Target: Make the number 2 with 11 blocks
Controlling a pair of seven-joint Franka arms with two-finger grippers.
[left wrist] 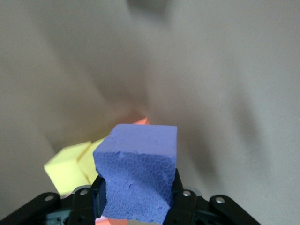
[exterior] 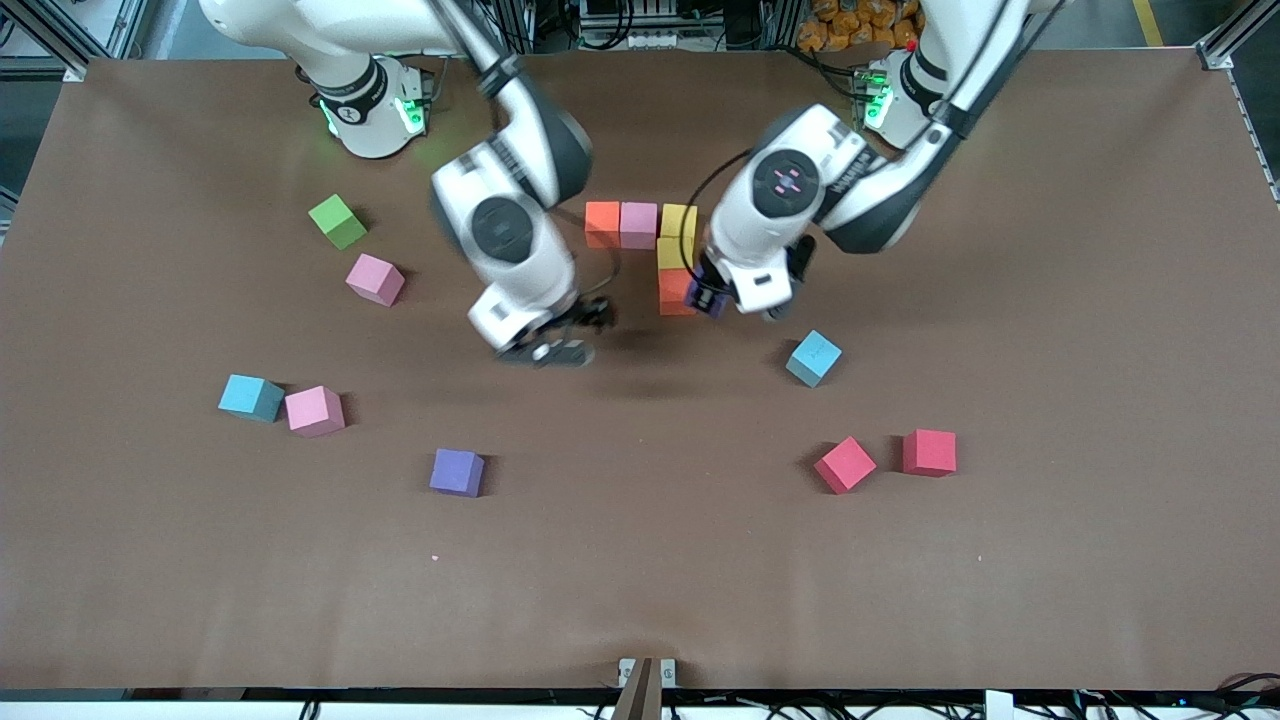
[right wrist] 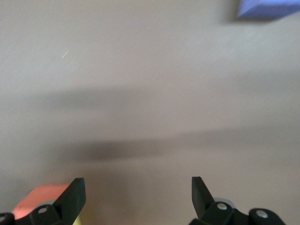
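Note:
A partial figure lies mid-table: an orange block (exterior: 602, 222), a pink block (exterior: 638, 222) and a yellow block (exterior: 680, 218) in a row. A second yellow block (exterior: 673, 252) and an orange block (exterior: 673, 292) continue toward the front camera. My left gripper (exterior: 712, 298) is shut on a purple block (left wrist: 138, 173), held up above that orange block at the left arm's end. The yellow blocks (left wrist: 70, 166) show next to it. My right gripper (exterior: 570, 335) hangs open and empty over bare table near the figure; its fingers (right wrist: 72, 194) stand wide apart.
Loose cubes: green (exterior: 337, 221), pink (exterior: 375, 279), light blue (exterior: 250, 397), pink (exterior: 315, 410) and purple (exterior: 457, 472) toward the right arm's end. Light blue (exterior: 813, 357) and two red (exterior: 845, 464) (exterior: 929, 452) lie toward the left arm's end.

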